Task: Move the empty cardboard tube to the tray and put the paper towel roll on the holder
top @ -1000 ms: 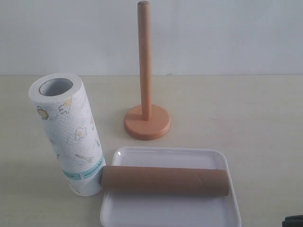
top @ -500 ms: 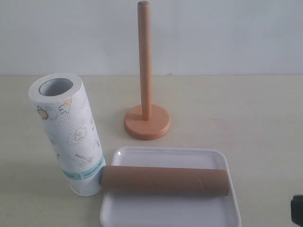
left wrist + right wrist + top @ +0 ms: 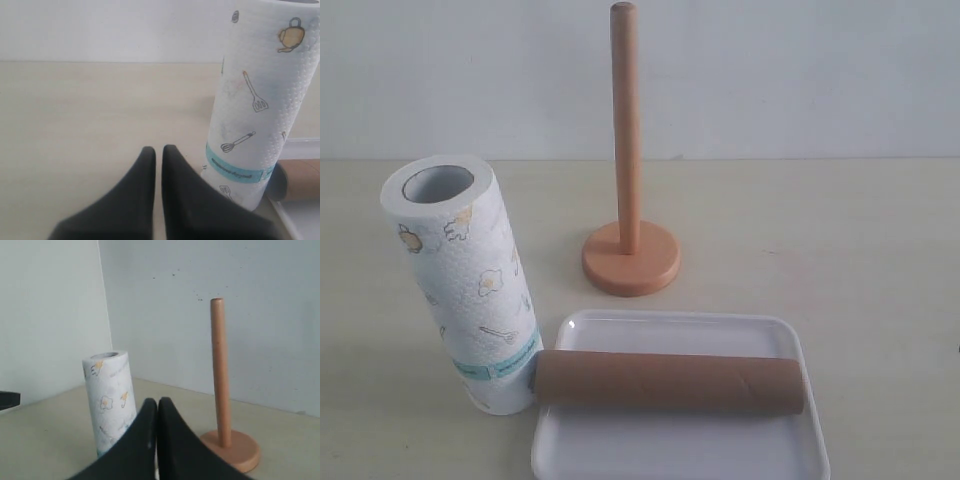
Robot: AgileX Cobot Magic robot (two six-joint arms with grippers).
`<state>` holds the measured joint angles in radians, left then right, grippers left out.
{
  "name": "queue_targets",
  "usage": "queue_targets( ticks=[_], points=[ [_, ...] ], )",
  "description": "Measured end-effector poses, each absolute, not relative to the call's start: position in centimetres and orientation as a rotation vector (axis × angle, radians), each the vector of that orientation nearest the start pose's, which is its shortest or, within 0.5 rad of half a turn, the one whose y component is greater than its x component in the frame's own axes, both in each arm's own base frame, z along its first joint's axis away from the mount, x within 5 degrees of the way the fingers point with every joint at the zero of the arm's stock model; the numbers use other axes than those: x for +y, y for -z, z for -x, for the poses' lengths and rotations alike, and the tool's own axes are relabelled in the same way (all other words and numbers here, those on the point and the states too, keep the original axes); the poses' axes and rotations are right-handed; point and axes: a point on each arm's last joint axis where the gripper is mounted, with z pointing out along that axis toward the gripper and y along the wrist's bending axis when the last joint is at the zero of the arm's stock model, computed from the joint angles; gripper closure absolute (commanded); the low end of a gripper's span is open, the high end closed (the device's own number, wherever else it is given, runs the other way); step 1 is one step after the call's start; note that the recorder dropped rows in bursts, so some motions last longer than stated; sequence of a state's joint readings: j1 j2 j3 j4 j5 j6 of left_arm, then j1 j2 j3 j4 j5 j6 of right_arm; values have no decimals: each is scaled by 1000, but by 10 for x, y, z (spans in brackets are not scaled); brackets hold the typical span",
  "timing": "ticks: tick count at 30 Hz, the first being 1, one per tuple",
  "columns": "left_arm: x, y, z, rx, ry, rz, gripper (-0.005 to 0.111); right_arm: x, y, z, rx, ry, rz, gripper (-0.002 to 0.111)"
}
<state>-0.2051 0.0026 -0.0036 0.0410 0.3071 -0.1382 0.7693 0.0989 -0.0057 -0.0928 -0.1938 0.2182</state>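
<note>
Empty cardboard tube (image 3: 670, 382) lies on the tray (image 3: 660, 340), so only the paper towel roll (image 3: 470, 290) waits; left pincer (image 3: 158, 150), right pincer (image 3: 157, 402) pressed together.

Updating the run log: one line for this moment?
tube: lying on tray | roll: standing beside tray, off holder | left gripper: shut | right gripper: shut

Left tool (image 3: 158, 149): two matte black fingers, broad at the base, tapering to rounded tips.
Right tool (image 3: 158, 401): matching black pair, smooth, with curved outer edges.
</note>
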Motion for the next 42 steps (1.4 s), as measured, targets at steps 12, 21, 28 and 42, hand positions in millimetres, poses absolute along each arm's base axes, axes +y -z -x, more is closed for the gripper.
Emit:
queue_targets(
  ticks=[12,21,28,42],
  points=[
    [-10,-187,-53,1792,207,-86,103,27,-214,-59,1532,-508,162,108],
    [-10,-187,-53,1792,207,-86,103,7,-182,-55,1838,-246,-83,108],
    [-10,-187,-53,1792,207,-86,103,6,-182,-54,1832,-249,-91,108],
    [-10,-187,-53,1792,207,-86,103,6,-182,-54,1832,-249,-91,108]
  ],
)
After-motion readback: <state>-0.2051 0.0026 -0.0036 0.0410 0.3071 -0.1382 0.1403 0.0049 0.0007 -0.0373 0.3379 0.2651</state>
